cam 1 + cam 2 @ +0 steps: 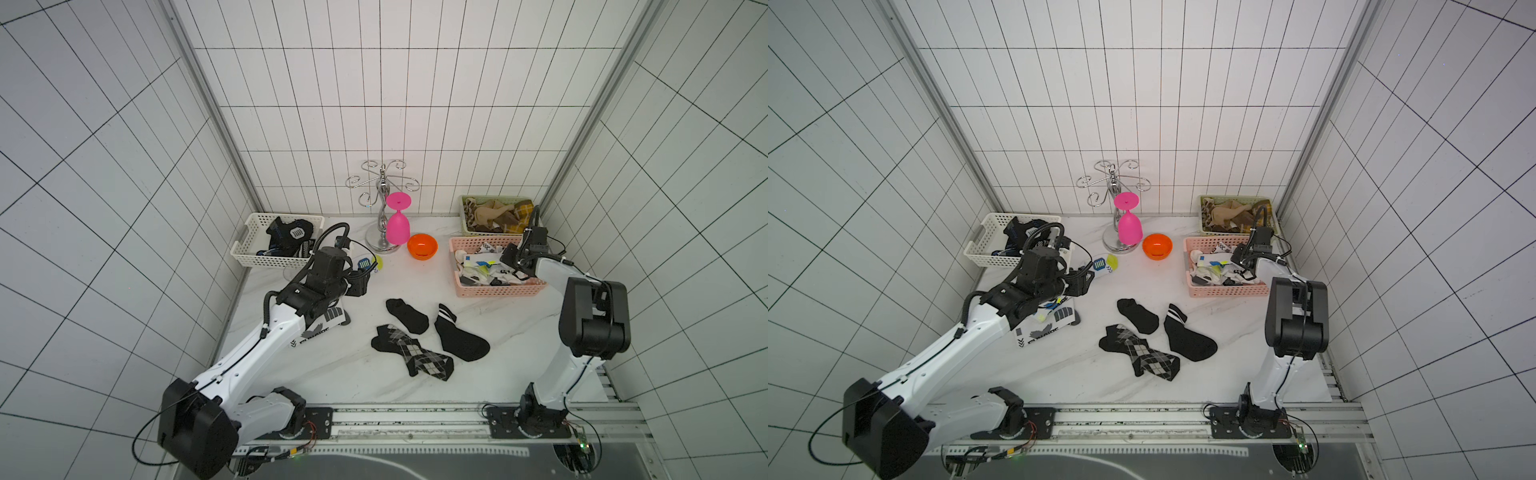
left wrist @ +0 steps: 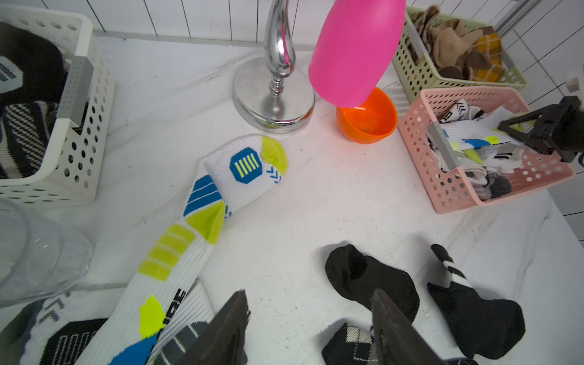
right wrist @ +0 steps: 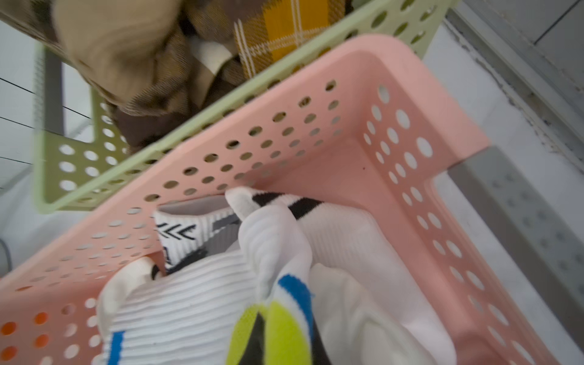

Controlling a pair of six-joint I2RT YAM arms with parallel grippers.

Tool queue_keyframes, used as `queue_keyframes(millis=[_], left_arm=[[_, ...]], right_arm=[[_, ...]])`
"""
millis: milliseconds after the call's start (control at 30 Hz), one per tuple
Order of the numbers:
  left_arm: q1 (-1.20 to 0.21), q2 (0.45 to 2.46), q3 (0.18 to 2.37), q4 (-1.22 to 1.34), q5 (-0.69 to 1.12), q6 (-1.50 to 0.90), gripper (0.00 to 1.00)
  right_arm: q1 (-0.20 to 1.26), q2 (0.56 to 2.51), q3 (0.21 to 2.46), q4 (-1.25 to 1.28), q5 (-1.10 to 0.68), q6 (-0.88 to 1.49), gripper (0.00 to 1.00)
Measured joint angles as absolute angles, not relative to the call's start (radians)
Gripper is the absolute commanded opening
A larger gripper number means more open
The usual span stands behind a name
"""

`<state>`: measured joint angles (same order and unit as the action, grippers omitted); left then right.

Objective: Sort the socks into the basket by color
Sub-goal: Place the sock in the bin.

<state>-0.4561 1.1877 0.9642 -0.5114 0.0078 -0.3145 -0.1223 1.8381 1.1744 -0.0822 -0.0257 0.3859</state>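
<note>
My tabletop [image 1: 519, 332], white marble pattern, carries:
- white basket [image 1: 249, 249], rear left;
- green basket [image 1: 463, 212] and pink basket [image 1: 498, 291], rear right, green behind pink;
- stand [image 1: 376, 245] and bowl [image 1: 422, 246], rear centre;
- three black socks [image 1: 407, 316], centre;
- white sock [image 2: 196, 227] and glass [image 2: 38, 252], near the white basket.

Left arm [image 1: 266, 353] covers most of the white printed socks [image 1: 1044, 332] at 9 o'clock; clear glass [image 2: 38, 252] at 10 o'clock mostly hidden too.

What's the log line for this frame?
left gripper: open, empty | right gripper: shut on white sock, over pink basket | loose: three black socks, some white socks
</note>
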Motion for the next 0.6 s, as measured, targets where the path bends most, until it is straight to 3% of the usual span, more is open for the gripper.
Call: queue_keyframes(millis=[67, 133, 367, 433, 600], left_arm=[[-0.452, 1.203, 0.964, -0.523, -0.009, -0.315, 0.64], [-0.448, 1.223, 0.964, -0.532, -0.027, -0.315, 0.66], [-0.437, 1.338, 0.981, -0.591, -0.094, -0.314, 0.67], [-0.436, 1.379, 1.0, -0.612, -0.116, -0.315, 0.67], [-0.435, 1.438, 1.018, -0.626, -0.181, -0.319, 0.71]], right_arm=[[-0.122, 1.857, 1.174, -0.096, 0.0, 0.377, 0.33], [-0.122, 1.867, 1.176, -0.11, 0.015, 0.372, 0.54], [-0.115, 1.851, 1.19, -0.127, 0.017, 0.361, 0.83], [-0.108, 1.827, 1.191, -0.134, 0.017, 0.361, 0.97], [-0.068, 1.752, 1.21, -0.155, 0.025, 0.361, 0.99]])
